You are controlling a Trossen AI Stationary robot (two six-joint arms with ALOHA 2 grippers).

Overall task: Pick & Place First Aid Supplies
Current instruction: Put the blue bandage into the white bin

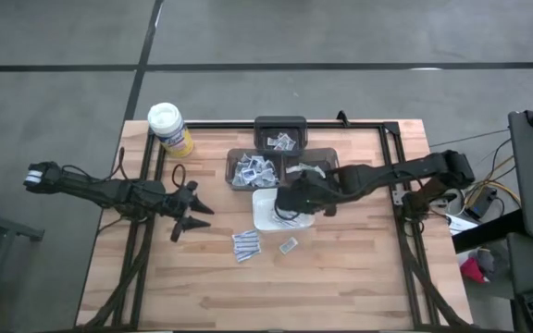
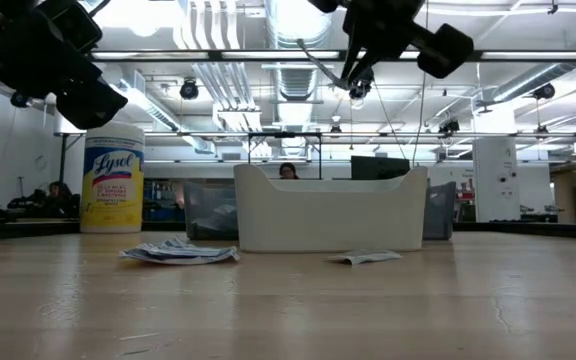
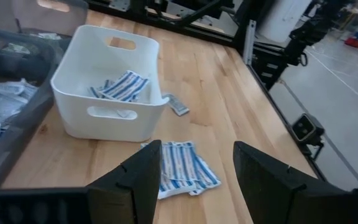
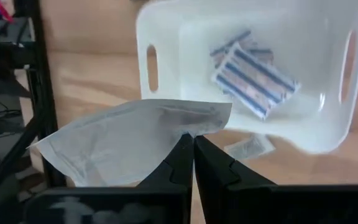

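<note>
A white tray point(image 1: 265, 220) stands mid-table with a few blue-striped packets point(image 4: 253, 78) lying on its floor. My right gripper point(image 4: 193, 149) hovers over the tray's near rim, shut on a plain white-grey packet point(image 4: 135, 146). More first aid supplies lie on the wood in front of the tray: a small stack point(image 1: 245, 243) and a single packet point(image 1: 289, 245). My left gripper point(image 3: 194, 180) waits open at the table's left, pointing toward the stack point(image 3: 182, 168), with nothing between its fingers. My right gripper pinches the packet's edge near one corner point(image 4: 188, 129) between its two fingertips. The fingers slant down from the table's right side. The packet sticks out flat to one side of the fingers, lifted clear above the tray and the table.
Two dark bins point(image 1: 280, 134) point(image 1: 262, 168) holding many packets stand behind the tray. A yellow canister with a white lid point(image 1: 169, 128) stands at the far left corner. Black frame rails point(image 1: 142, 231) run along both table sides.
</note>
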